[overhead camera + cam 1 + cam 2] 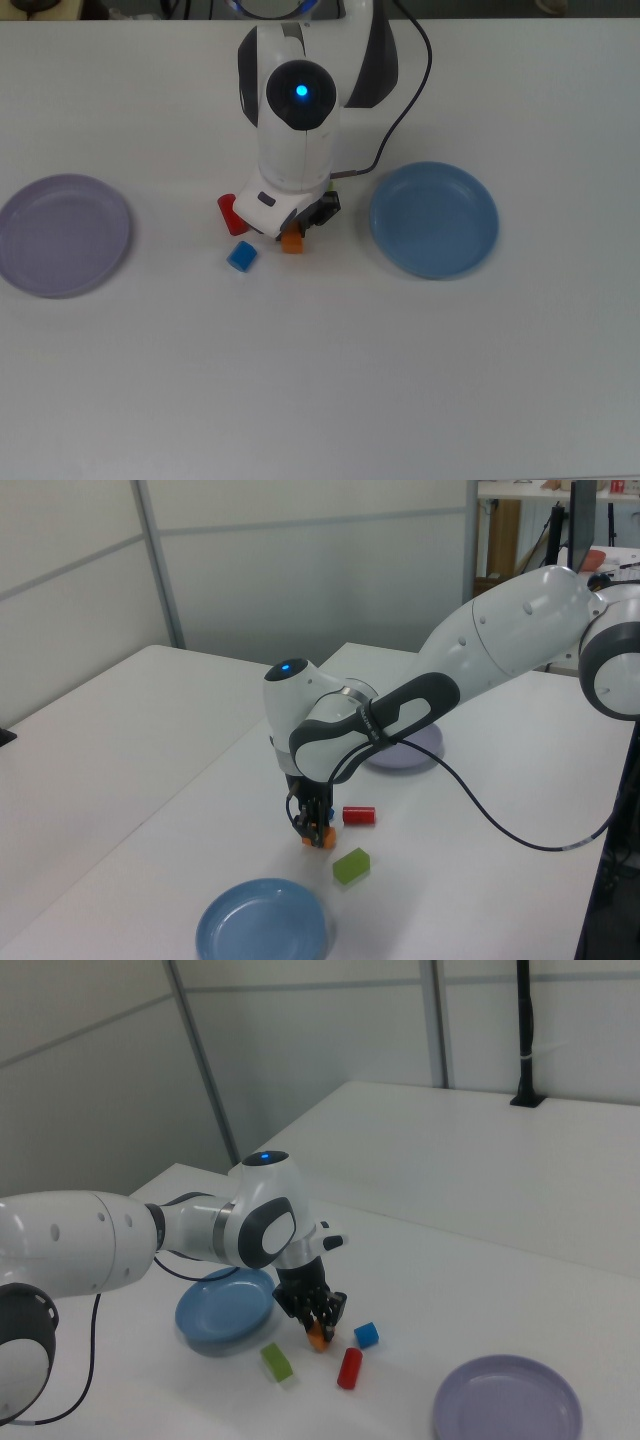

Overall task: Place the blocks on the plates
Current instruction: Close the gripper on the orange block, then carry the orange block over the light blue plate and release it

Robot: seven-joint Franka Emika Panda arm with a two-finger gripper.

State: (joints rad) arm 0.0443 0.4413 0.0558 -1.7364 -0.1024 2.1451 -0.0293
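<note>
A: Where is the orange block (318, 1336)?

B: Between the fingers of the pincer (317, 1322), which is clenched on it. In the left view the block (318, 835) looks a little clear of the counter (120, 780), though I cannot tell for certain. It is tilted in the right view.

A: And the other blocks?

B: The red cylinder (349, 1368) lies on its side on the counter, just beside the orange block on the right view's lower right. The blue cube (367, 1335) sits near it, on the right view's right of the pincer. The green block (276, 1362) lies on the right view's left of the cylinder, close to the rim of the blue plate (200, 1332). In the top view the green block is hidden under the arm; the red cylinder (229, 214) peeks out at the top view's left of the wrist, and the blue cube (241, 257) lies just below it, apart from the orange block (292, 242).

A: The plates?

B: Both bare. The blue plate (434, 220) is near the pincer on the top view's right. The lavender plate (63, 235) is well apart at the top view's left edge.

A: The arm?

B: White, with a blue light on top of the wrist, reaching down over the blocks; a black cable (395, 118) trails from it.
</note>
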